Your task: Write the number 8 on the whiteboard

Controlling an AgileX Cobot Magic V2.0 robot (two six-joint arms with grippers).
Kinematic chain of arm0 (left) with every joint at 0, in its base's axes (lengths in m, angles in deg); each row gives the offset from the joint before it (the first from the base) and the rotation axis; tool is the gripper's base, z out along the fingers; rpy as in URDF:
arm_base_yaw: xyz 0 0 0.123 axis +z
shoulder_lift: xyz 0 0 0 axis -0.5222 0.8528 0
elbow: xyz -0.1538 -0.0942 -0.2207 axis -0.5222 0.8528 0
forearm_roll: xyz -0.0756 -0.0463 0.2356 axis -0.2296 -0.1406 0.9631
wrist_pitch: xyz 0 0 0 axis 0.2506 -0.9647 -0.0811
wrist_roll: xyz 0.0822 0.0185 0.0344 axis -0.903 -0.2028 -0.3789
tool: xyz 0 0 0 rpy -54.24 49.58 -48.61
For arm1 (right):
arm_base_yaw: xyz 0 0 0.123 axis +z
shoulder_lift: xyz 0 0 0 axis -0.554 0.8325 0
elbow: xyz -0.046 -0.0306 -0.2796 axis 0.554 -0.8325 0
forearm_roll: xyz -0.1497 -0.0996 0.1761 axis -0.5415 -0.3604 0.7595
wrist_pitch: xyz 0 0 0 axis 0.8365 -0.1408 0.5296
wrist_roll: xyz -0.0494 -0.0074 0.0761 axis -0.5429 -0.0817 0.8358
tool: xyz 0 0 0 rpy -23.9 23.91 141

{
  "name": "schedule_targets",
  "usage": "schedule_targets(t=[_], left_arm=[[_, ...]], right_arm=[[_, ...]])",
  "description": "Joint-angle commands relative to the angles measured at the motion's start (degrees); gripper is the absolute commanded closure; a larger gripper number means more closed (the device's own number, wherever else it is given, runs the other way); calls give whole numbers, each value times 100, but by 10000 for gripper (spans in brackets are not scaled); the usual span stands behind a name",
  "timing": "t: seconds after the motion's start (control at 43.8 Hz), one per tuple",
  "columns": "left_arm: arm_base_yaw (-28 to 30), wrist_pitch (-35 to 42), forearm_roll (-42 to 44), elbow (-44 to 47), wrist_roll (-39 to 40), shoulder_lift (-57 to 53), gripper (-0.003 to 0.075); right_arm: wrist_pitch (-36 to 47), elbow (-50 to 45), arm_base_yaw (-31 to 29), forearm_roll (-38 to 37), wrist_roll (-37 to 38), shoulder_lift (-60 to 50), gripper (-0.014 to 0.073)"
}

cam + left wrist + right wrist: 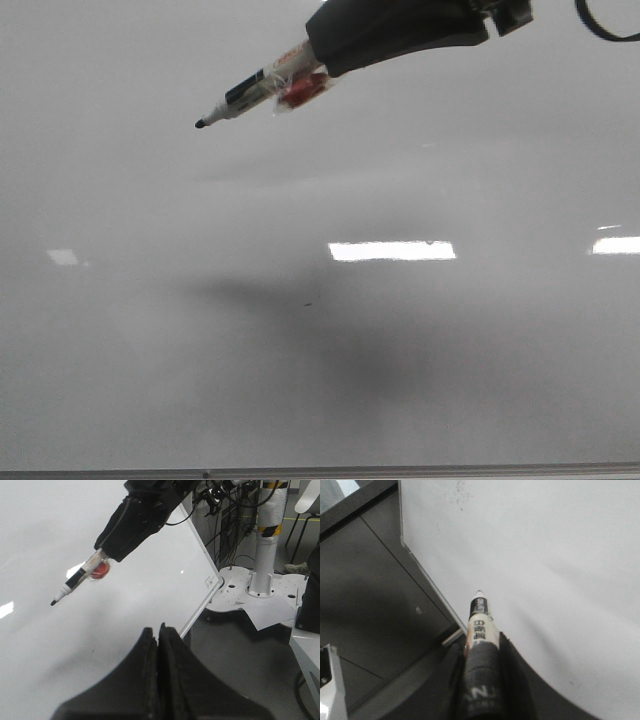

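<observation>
The whiteboard (150,380) fills the front view, glossy pale grey with bright light reflections; no drawn 8 shows on it, only a tiny dark speck. My right gripper (318,62) comes in from the upper right, shut on a black-and-white marker (245,95) with a red tape patch. The marker tip points down-left, near the board's upper middle; I cannot tell if it touches. The left wrist view shows the same marker (75,580) in front of the whiteboard (50,655). My left gripper (158,630) is shut and empty. The right wrist view shows the marker (481,625) between the fingers, over the whiteboard (560,570).
The board's thin metal bottom edge (320,470) runs along the front view's bottom. In the left wrist view a white robot pedestal (262,575) with striped tape, cables and a loose paper sheet (265,612) stand on the floor beside the board.
</observation>
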Motion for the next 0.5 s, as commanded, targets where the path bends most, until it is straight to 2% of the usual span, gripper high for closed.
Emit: schedule_targets(t=[0.0, 0.228, 0.479], left_arm=[[-13, 514, -73, -150, 66, 48, 741], [-13, 504, -73, -150, 66, 48, 741], [-13, 504, -73, -150, 66, 48, 741]], right_arm=[[169, 518, -35, 446, -148, 258, 664], [406, 1424, -35, 528, -148, 1285, 664], [578, 1610, -24, 451, -148, 1795, 664]])
